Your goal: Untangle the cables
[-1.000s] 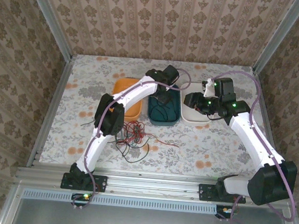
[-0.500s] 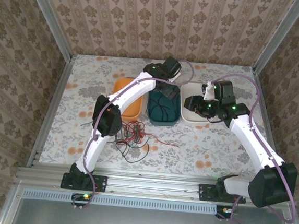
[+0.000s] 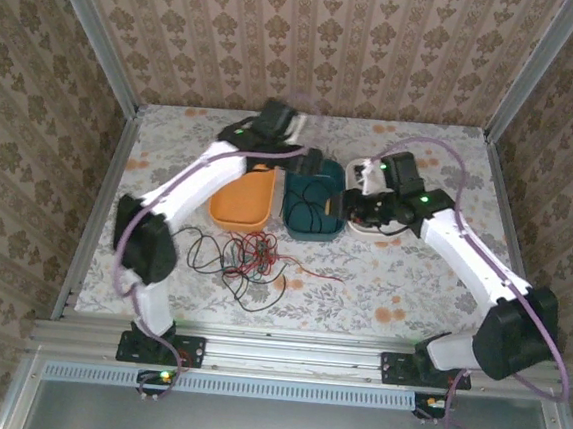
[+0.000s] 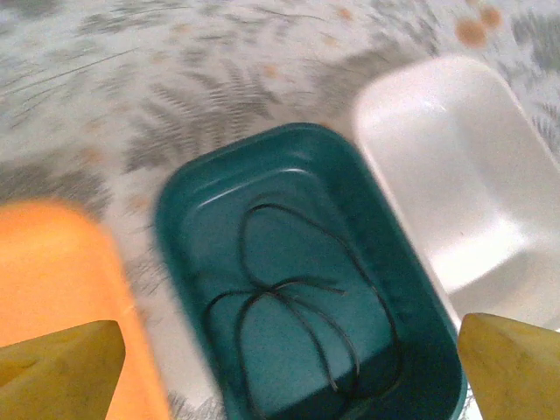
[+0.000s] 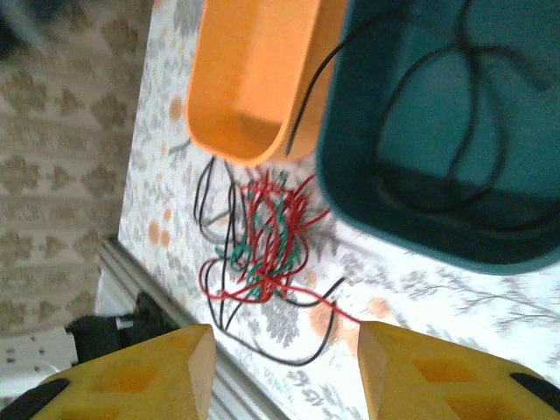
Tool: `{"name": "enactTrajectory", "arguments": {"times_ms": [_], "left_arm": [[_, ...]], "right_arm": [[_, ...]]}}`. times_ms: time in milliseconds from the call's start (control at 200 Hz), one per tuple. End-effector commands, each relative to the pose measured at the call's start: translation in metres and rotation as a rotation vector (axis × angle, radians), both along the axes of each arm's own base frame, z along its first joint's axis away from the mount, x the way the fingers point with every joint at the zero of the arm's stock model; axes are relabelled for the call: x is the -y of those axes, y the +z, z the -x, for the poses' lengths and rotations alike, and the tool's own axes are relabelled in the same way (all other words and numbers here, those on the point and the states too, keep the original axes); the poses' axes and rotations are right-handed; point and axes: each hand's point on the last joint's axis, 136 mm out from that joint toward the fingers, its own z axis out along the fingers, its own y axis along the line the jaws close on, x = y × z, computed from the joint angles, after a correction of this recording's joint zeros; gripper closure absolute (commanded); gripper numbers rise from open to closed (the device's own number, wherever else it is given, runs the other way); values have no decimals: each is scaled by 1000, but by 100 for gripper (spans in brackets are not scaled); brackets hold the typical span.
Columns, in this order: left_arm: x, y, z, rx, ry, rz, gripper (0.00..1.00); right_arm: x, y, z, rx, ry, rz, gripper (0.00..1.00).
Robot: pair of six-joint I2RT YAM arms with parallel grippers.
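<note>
A tangle of red, green and black cables point(image 3: 253, 257) lies on the floral table in front of the trays; in the right wrist view the tangle point(image 5: 267, 236) has black loops trailing out of it. One black cable point(image 4: 297, 306) lies loosely looped inside the teal tray point(image 3: 296, 225). My left gripper point(image 3: 313, 167) hangs above that tray, and in its wrist view the gripper point(image 4: 289, 376) is open with nothing between its fingers. My right gripper point(image 3: 350, 206) sits at the teal tray's right edge, facing the tangle. In its wrist view that gripper point(image 5: 284, 376) is open and holds nothing.
An orange tray point(image 3: 239, 205) stands left of the teal one and a white tray point(image 4: 455, 175) stands right of it. The left arm's elbow point(image 3: 143, 247) reaches far out to the left. A metal rail point(image 3: 255, 347) runs along the near table edge.
My left gripper has opened wide and lifted back from the teal tray, its elbow swinging far left. The right gripper has shifted left towards the teal tray.
</note>
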Motion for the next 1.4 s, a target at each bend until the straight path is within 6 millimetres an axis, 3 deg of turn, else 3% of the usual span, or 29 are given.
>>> {"name": "enactTrajectory", "arguments": {"times_ms": [0,175,245,345,475,610,765,880,975,1095,1205,1395], "left_arm": [[-61,14,1,12,262,161,1],[-166,-28,43,-35,499,51,1],[-194,-42,59,-68,563,53,1],[-214,-55,74,-95,609,64,1],[-219,-64,82,-119,602,54,0],[-207,-68,77,-127,559,93,0],[-193,-62,67,-87,523,148,0],[-189,-61,66,-89,511,131,0],[-186,-61,65,-89,507,122,0],[-188,-61,63,-89,522,111,0],[-193,-61,63,-87,541,91,0],[-206,-57,65,-83,560,44,0]], "right_arm": [[-29,-13,6,-53,82,17,52],[-62,-37,-13,-105,71,127,53],[-67,-42,-21,-100,71,209,54],[-61,-41,-32,-43,53,340,54],[-42,-31,-46,18,23,396,52],[-10,-25,-67,141,51,514,49],[34,-29,-112,225,-123,502,48],[63,-29,-157,296,-306,489,48],[94,-44,-196,342,-453,586,48],[95,-73,-246,299,-444,634,48],[75,-94,-284,282,-390,604,48],[58,-105,-294,260,-384,518,48]]}}
